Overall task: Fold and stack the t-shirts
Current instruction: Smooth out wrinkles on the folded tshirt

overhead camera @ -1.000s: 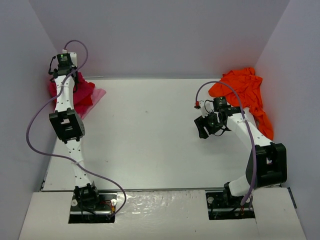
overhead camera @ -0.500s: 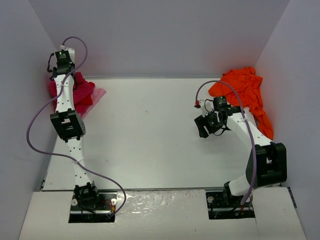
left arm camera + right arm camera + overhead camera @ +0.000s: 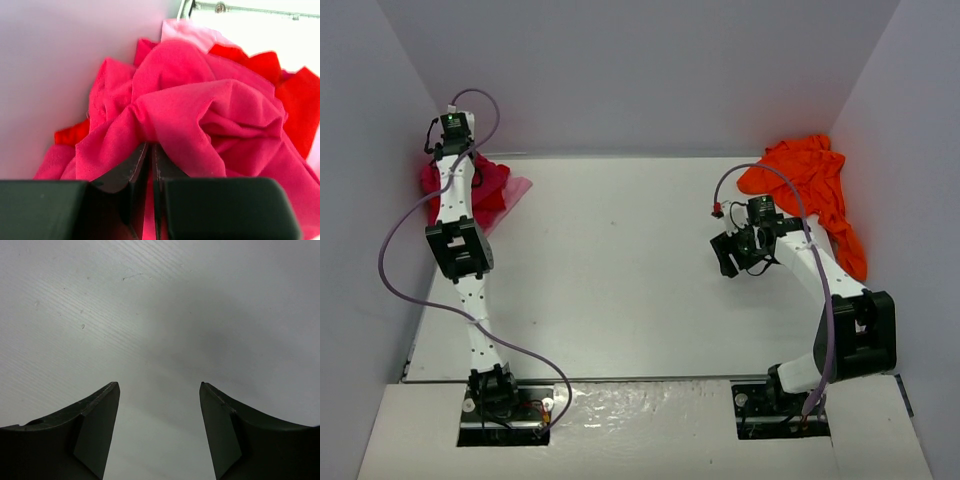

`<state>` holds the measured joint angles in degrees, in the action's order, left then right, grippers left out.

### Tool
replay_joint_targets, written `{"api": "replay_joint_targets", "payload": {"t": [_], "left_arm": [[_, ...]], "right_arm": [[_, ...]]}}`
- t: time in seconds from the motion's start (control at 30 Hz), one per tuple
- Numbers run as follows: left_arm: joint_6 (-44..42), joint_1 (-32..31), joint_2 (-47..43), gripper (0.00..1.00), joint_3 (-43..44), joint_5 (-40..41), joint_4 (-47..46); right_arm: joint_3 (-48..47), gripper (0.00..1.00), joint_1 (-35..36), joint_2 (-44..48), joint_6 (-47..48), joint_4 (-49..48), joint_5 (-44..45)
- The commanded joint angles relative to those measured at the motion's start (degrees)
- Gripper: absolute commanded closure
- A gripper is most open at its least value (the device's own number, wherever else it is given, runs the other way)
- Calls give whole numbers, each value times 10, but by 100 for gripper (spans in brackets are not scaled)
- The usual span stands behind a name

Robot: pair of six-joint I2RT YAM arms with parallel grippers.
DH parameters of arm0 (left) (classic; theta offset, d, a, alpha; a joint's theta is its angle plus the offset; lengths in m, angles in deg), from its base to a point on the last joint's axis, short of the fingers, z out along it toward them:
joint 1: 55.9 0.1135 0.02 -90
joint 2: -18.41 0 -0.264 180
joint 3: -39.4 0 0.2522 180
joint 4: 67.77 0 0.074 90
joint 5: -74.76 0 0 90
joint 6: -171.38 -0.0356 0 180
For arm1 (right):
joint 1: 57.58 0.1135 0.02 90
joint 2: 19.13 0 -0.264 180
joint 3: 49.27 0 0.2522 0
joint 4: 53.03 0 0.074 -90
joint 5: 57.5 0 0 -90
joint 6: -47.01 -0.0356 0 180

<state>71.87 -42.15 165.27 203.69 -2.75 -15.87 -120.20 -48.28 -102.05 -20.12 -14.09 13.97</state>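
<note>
A crumpled magenta-pink t-shirt [image 3: 492, 180] lies in the far left corner against the wall. In the left wrist view it [image 3: 200, 100] lies bunched over a bright red t-shirt [image 3: 295, 110]. My left gripper [image 3: 455, 172] is down on this pile. It [image 3: 150, 150] is shut on a fold of the magenta cloth. An orange t-shirt [image 3: 812, 185] lies crumpled at the far right along the wall. My right gripper [image 3: 728, 254] hovers left of the orange t-shirt. It [image 3: 160, 390] is open and empty over the bare table.
A pale pink cloth edge [image 3: 518, 190] sticks out under the left pile, and also shows in the left wrist view [image 3: 192, 32]. White walls [image 3: 360, 200] close in the table on the left, back and right. The white table top [image 3: 610, 260] lies between the arms.
My left wrist has shifted slightly to the right over the pile, still at the magenta cloth. The right arm has barely moved.
</note>
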Motion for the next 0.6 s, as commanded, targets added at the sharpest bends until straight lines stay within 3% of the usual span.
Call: {"api": "replay_joint_targets", "payload": {"t": [0.0, 0.2, 0.33, 0.4, 0.47, 0.57], "left_arm": [[44, -1, -155, 93, -59, -12, -31], [76, -1, -336, 87, -229, -97, -63], [88, -1, -477, 52, -381, -186, -61], [88, -1, -549, 45, -447, -201, -80], [76, 0, -614, 41, -570, -216, -118], [46, 1, -707, 34, -664, -230, -176]], "right_arm": [[-8, 35, -7, 44, -40, -50, 59], [-27, 32, -9, 83, -39, -43, 26], [-36, 32, -9, 125, -37, -43, 21], [-45, 31, -10, 137, -35, -43, 20], [-56, 31, -10, 149, -34, -50, 30], [-73, 33, -15, 163, -39, -65, 24]]}}
